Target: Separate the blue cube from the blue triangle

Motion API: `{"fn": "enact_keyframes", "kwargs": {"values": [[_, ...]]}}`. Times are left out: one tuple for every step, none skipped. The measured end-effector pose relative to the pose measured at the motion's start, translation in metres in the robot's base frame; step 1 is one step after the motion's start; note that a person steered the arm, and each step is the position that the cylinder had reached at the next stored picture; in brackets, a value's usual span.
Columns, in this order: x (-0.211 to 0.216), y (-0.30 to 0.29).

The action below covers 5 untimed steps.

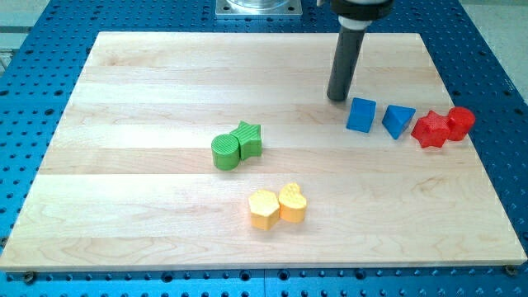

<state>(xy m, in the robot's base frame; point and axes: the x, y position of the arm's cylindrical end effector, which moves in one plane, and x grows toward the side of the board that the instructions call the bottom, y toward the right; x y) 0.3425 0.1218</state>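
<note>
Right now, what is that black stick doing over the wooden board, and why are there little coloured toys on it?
That stick is the end of a robot arm. It has no pincer, so it holds nothing; it only pushes things by sliding my tip along the wooden board. There is just one picture, from a camera looking down at the board. My tip sits just up and to the left of the blue cube. Close beside the cube, to the view's right, is the blue triangle; the job is to push those two apart. Further right are two red blocks touching. In the middle sit two green blocks together, and below them two yellow blocks.
</note>
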Motion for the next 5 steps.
{"fn": "enact_keyframes", "kwargs": {"values": [[0.019,0.000],[0.041,-0.004],[0.039,0.008],[0.014,0.031],[0.037,0.048]]}}
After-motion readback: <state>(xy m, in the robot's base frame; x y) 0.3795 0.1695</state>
